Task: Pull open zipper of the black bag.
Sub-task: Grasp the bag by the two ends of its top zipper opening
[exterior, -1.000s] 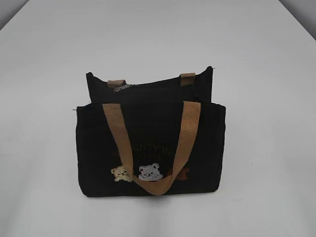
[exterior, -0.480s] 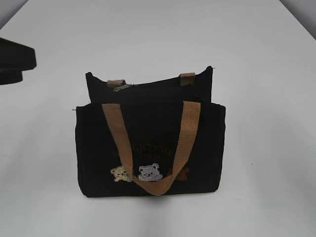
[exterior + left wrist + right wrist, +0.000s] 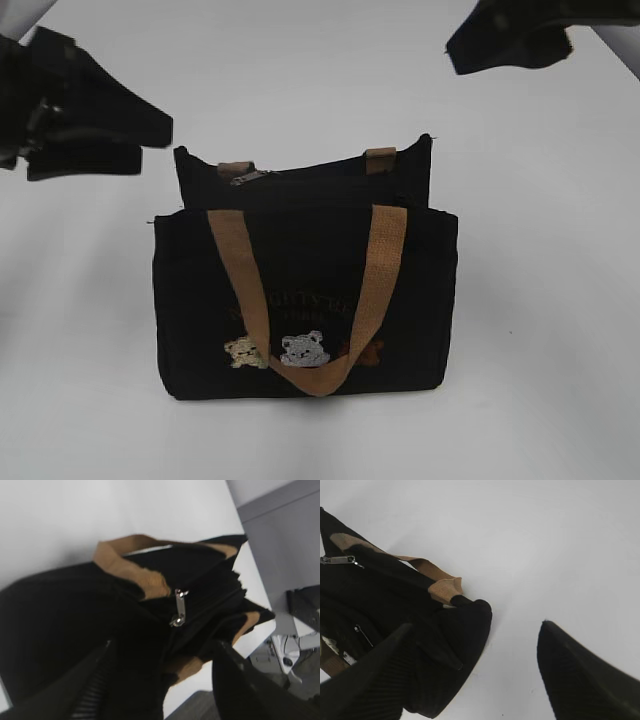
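In the exterior view, the black bag (image 3: 305, 290) is standing upright on the white table (image 3: 540, 330), near the middle. The zipper (image 3: 320, 172) is running left to right along the top edge, and its metal pull (image 3: 248, 177) is lying at the left end, beside a tan strap tab (image 3: 236, 168). The left gripper (image 3: 130, 135) is hanging just left of the bag's upper left corner, so I judge this arm is the nearer one to the pull. The right gripper (image 3: 470, 50) is hovering above and to the right, well apart from the bag.

In the left wrist view, the left gripper (image 3: 160, 690) is standing released, with nothing between its two fingers. The pull (image 3: 178, 607) is lying ahead of the gap, near the picture's middle, and the zip line is going away toward the upper right.

In the right wrist view, the right gripper (image 3: 470, 675) is also spread wide and holding nothing. The bag's right end (image 3: 465, 630) is lying between and ahead of the fingers, and the pull (image 3: 337, 559) is far to the left.
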You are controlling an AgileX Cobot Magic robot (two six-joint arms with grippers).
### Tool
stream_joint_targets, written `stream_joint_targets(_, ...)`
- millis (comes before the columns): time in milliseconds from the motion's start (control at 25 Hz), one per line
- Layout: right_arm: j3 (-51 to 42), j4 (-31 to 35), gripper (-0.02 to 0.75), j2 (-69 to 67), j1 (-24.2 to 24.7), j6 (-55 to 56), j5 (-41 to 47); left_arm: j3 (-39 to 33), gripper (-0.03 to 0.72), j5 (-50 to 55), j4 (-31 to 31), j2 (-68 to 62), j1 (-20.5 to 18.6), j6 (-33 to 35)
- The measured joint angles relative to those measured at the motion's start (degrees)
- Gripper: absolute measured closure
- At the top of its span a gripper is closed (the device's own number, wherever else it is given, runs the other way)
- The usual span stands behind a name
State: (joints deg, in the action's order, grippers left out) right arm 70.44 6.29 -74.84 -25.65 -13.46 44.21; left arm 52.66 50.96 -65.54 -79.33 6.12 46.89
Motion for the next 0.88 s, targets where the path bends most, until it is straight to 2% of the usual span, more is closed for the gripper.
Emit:
stream_joint_targets(200, 1.0, 0.2, 0.159, -4.7, -2.3, -0.1, 0.2, 3.7, 0.235, 0.7, 10.2, -7.1, 6.9, -10.4)
stream_joint_targets(320, 1.0, 0.5, 0.159, -6.1, -2.9, -0.1, 0.3, 5.3, 0.263, 1.0, 13.9, -9.3, 9.2, -14.8)
stream_joint_targets(400, 1.0, 1.7, 0.159, -6.4, -2.9, -0.2, 0.3, 6.3, 0.330, -0.6, 14.8, -9.9, 9.5, -16.6)
stream_joint_targets(600, 1.0, 7.7, 0.159, -6.6, -3.0, -4.3, -1.2, 7.3, 0.615, -3.1, 15.9, -9.9, 9.6, -17.3)
stream_joint_targets(640, 1.1, 9.6, 0.159, -6.8, -3.0, -6.3, -1.8, 7.3, 0.654, -3.4, 16.3, -9.9, 9.6, -17.0)
stream_joint_targets(720, 1.1, 13.7, 0.159, -7.7, -3.0, -11.8, -3.1, 7.3, 0.699, -3.1, 16.8, -9.9, 9.6, -16.2)
stream_joint_targets(880, 1.2, 21.2, 0.159, -11.0, -3.0, -23.9, -4.8, 7.3, 0.699, 1.0, 17.0, -9.9, 9.6, -14.9)
